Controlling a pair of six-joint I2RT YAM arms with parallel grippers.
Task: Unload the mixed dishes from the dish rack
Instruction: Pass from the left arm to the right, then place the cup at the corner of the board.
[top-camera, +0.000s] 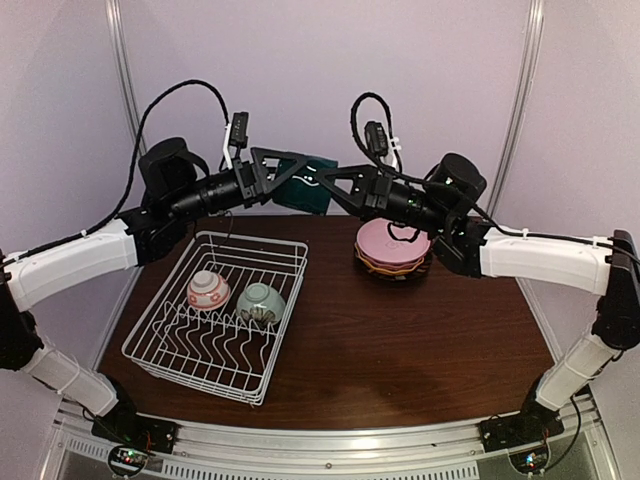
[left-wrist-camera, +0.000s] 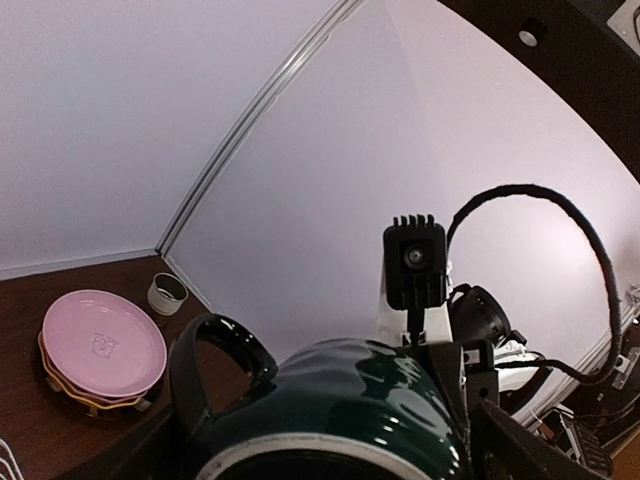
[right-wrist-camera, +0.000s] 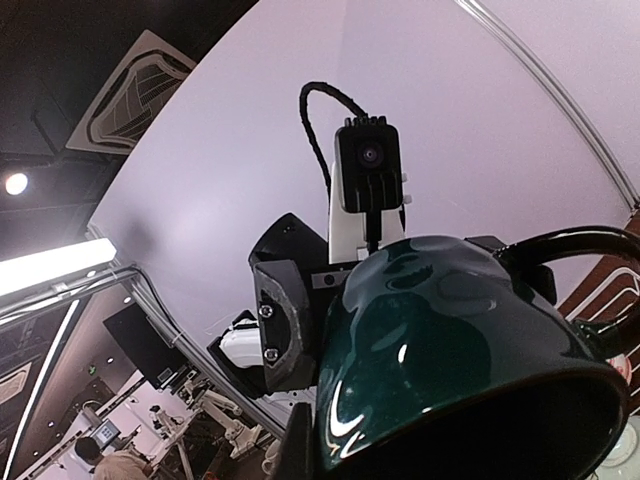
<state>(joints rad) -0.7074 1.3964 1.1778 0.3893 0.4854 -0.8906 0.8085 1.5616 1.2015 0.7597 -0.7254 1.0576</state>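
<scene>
A dark green cup (top-camera: 310, 193) hangs in the air above the table's far edge, between both grippers. My left gripper (top-camera: 288, 170) is letting go of it on the left and my right gripper (top-camera: 328, 183) holds it from the right. In the left wrist view the cup (left-wrist-camera: 370, 400) fills the bottom, its handle at the left. In the right wrist view the cup (right-wrist-camera: 460, 340) is close up, with a left finger (right-wrist-camera: 285, 320) against its side. The white wire dish rack (top-camera: 150, 345) holds a white-red bowl (top-camera: 208, 290) and a pale green bowl (top-camera: 261, 302). The plates (top-camera: 390, 243) are stacked, light pink on top.
The plate stack (left-wrist-camera: 100, 340) sits at the table's back right, with a small beige cup (left-wrist-camera: 167, 293) behind it by the wall. The rack takes up the left half of the dark wooden table. Pale walls close in the back and sides.
</scene>
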